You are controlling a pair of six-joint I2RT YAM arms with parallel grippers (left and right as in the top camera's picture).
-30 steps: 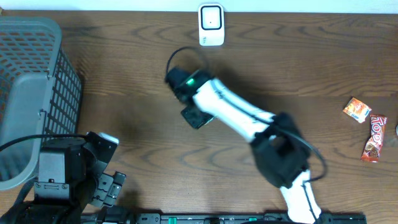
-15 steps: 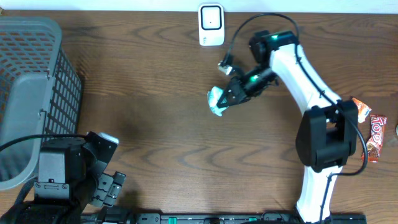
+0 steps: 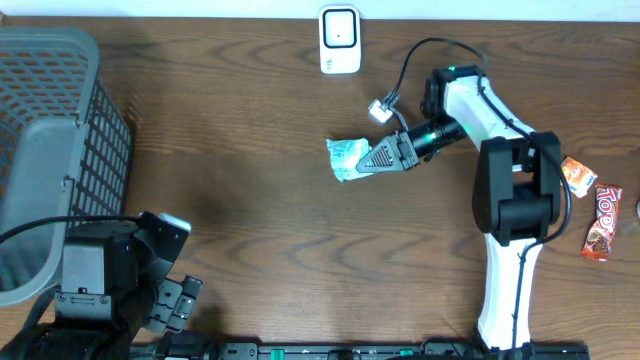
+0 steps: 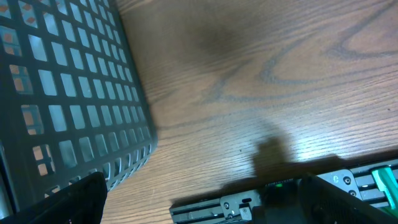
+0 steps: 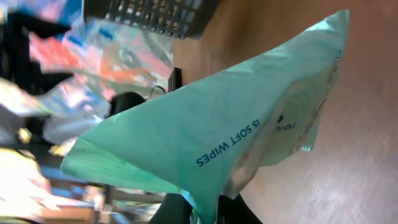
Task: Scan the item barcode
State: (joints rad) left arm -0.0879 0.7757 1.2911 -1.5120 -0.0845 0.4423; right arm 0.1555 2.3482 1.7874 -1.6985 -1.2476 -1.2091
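1. The right tool (image 3: pixel 366 159) is pressed together on one edge of the teal wipes packet (image 3: pixel 345 158). In the right wrist view the soft pouch fans away from the fingers, which leaves its printed faces uncovered for reading.
2. The packet hangs out sideways below the white scanner (image 3: pixel 340 40) at the far edge and apart from it. No barcode shows in any view, so the packet probably needs to be turned and brought closer.
3. The left tool (image 3: pixel 172 298) is spread wide and empty. It sits at the near-left corner beside the grey basket (image 3: pixel 40 140), out of the working arm's way.
4. The tabletop (image 3: pixel 230 190) is dark wood grain. Two snack packets (image 3: pixel 590 205) lie near its right edge, well apart from the scanner. The room beyond is only a blur of colour.
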